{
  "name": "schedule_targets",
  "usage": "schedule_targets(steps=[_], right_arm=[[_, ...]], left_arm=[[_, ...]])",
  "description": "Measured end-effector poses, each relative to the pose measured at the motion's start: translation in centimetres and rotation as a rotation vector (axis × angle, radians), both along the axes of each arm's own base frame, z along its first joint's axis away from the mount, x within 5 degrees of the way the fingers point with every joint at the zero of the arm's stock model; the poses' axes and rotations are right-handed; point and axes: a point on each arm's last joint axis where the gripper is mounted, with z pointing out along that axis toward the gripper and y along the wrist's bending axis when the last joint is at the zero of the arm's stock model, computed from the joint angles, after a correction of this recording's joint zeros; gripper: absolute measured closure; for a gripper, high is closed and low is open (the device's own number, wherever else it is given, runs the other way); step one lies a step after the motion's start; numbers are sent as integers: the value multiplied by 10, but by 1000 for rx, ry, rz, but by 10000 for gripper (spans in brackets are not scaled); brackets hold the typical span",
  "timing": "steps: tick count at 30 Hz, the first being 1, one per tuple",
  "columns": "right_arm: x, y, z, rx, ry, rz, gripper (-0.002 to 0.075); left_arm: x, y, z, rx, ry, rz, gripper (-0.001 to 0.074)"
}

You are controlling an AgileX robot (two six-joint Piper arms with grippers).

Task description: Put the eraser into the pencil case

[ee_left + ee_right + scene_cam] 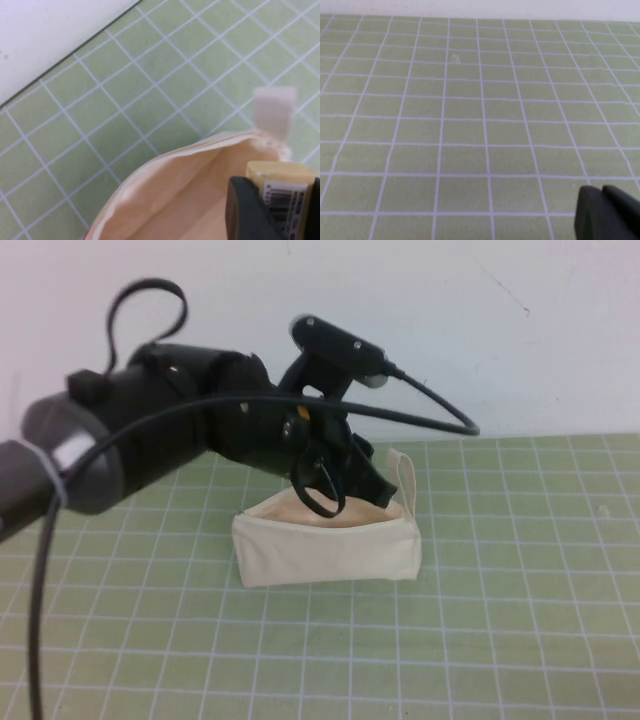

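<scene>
The cream-white pencil case (325, 550) lies open on the green grid mat, its loop strap (405, 475) at its right end. My left gripper (362, 483) hangs over the open mouth near the strap end. In the left wrist view the left gripper (281, 200) is shut on the tan-yellow eraser (280, 175), barcode label facing out, just above the peach lining of the pencil case (170, 200). The strap (273, 110) shows beyond it. My right gripper (601, 190) is shut and empty over bare mat; it does not show in the high view.
The green cutting mat (520, 590) covers the table in front of a white wall (450, 320). The left arm's cable (430, 420) loops over the case's right end.
</scene>
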Motion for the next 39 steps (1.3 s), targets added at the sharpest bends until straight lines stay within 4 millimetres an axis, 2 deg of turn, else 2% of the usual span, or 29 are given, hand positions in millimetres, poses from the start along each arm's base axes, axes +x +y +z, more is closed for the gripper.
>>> schedule_targets(steps=[4,8,11,13,16,18,20,25,27,30,32,35,39], right_arm=[[0,0,0,0,0,0,727],[0,0,0,0,0,0,727],[0,0,0,0,0,0,727],[0,0,0,0,0,0,727],[0,0,0,0,0,0,727],[0,0,0,0,0,0,727],[0,0,0,0,0,0,727],[0,0,0,0,0,0,727],[0,0,0,0,0,0,727],[0,0,0,0,0,0,727],[0,0,0,0,0,0,727],[0,0,0,0,0,0,727],[0,0,0,0,0,0,727]], left_arm=[[10,-3,-22,59,8,-8,531],[14,-5,-34,79,31,0,395],[17,-4,-34,76,14,25,365],[19,-4,-30,84,-1,34,393],[21,-2,-15,112,-13,48,520],[19,1,3,113,-34,64,638],[13,7,28,79,-77,95,694],[-22,34,104,-51,-263,163,729],[-43,49,134,-109,-358,172,732],[-77,71,158,-163,-447,177,734],[-101,87,161,-176,-476,179,735],[-132,106,151,-171,-477,179,735],[-166,129,121,-135,-433,180,735]])
